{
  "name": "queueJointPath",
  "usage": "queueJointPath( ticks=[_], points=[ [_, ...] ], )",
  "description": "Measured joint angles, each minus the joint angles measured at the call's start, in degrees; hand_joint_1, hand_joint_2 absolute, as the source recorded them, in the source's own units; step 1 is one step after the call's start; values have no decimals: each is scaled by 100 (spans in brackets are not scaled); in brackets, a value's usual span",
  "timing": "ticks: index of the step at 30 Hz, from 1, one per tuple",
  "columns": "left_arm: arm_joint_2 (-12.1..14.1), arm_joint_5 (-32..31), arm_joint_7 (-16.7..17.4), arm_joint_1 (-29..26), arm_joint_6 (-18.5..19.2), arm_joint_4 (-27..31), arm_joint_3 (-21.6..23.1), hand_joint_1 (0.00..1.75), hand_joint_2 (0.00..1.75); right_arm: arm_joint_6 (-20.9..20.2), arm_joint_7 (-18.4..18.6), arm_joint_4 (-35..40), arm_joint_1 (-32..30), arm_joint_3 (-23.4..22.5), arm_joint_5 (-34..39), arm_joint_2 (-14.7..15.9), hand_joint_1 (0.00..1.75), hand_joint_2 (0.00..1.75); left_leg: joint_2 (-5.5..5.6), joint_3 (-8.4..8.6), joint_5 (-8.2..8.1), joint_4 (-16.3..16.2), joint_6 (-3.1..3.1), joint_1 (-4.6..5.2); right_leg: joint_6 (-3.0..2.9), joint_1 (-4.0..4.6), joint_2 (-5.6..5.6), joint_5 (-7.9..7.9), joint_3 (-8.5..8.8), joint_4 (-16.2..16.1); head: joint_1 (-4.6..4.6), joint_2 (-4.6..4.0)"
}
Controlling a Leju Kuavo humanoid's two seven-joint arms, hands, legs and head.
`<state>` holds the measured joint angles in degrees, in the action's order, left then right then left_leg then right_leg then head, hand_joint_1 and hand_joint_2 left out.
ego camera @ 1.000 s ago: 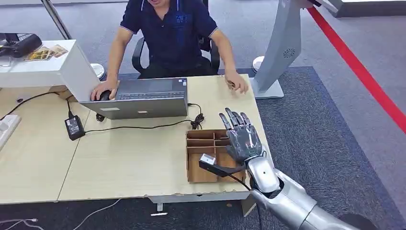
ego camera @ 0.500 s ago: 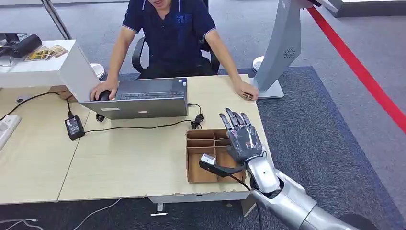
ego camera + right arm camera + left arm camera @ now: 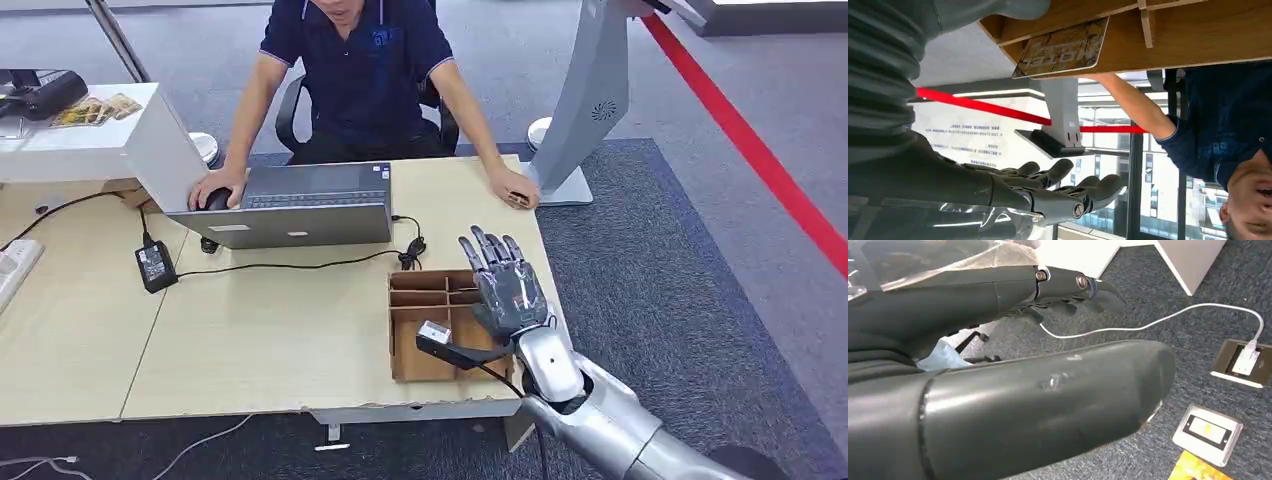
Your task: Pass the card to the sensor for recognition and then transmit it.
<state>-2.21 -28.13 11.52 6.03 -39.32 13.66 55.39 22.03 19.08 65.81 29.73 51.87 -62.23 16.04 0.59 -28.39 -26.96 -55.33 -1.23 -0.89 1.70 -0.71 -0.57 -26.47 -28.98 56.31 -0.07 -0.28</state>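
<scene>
Hovering unchanged, right hand (image 3: 508, 290) fingers (image 3: 1068, 192) spread and empty above the cardboard tray (image 3: 437, 325), card (image 3: 1063, 50) just below them ungrabbed, so no progress.

Across my bench (image 3: 280, 330) a person (image 3: 360, 70) sits at an open laptop (image 3: 290, 205), one hand on a mouse beside it and the other resting near the bench's far corner. A black power adapter (image 3: 155, 265) and cable (image 3: 300, 263) lie in front of the laptop. A red line (image 3: 760, 150) crosses the grey carpet.
</scene>
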Motion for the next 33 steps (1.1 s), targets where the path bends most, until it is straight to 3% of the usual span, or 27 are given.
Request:
queueJointPath(
  ticks=[26,33],
  points=[
    [0,-2,0,0,-4,0,0,0,0,7,2,-33,-4,-2,65,-26,16,175,0,0,0,0,0,0,0,0,0,0,0,0,0,0],
    [0,15,22,-1,-13,0,0,0,0,328,68,-63,-27,-63,236,-26,16,175,0,0,0,0,0,0,0,0,0,0,0,0,0,0]
  ],
)
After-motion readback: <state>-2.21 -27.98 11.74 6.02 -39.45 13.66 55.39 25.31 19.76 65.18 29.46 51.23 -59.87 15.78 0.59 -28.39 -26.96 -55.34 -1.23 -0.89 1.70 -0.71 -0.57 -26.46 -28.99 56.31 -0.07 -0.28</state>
